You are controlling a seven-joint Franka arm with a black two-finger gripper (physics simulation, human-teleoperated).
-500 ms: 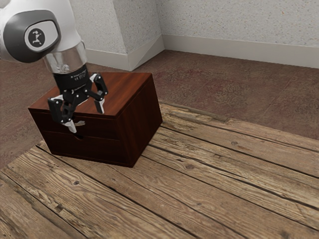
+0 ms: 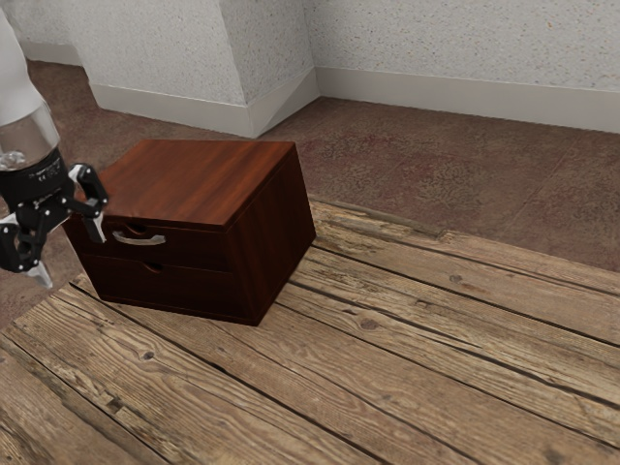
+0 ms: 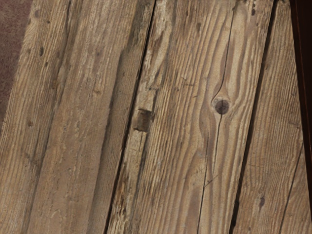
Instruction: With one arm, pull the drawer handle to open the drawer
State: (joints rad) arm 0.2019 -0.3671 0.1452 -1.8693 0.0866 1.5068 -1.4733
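The pincer [image 2: 70,259] hangs at the exterior view's left edge, under the arm's [image 2: 14,82] white last link. Its two black fingers [image 2: 96,221] are spread wide apart with nothing between them, so it is open and empty. It sits in front of the front corner of a dark wooden cabinet [image 2: 208,179], close to it. Whether the nearer finger touches that corner cannot be told.

The cabinet stands on the far end of a surface of weathered wooden planks [image 2: 407,358], on the side of the pincer toward the exterior view's right. The upper drawer [image 2: 179,242] lies flush with the cabinet's front, shut. Its pale curved handle [image 2: 138,237] is just beyond the nearer fingertip, apart from it and ungripped. Below it, the lower drawer [image 2: 170,281] is shut as well.

Reddish-brown carpet [image 2: 436,155] spreads behind the cabinet up to a pale wall [image 2: 455,34] with a white skirting board [image 2: 465,95].

In the wrist view, bare planks [image 3: 170,146] with a dark knot [image 3: 221,106] lie straight under the hand. A dark sliver of the cabinet [image 3: 303,73] runs along one side and a patch of carpet [image 3: 12,27] shows at the opposite corner.
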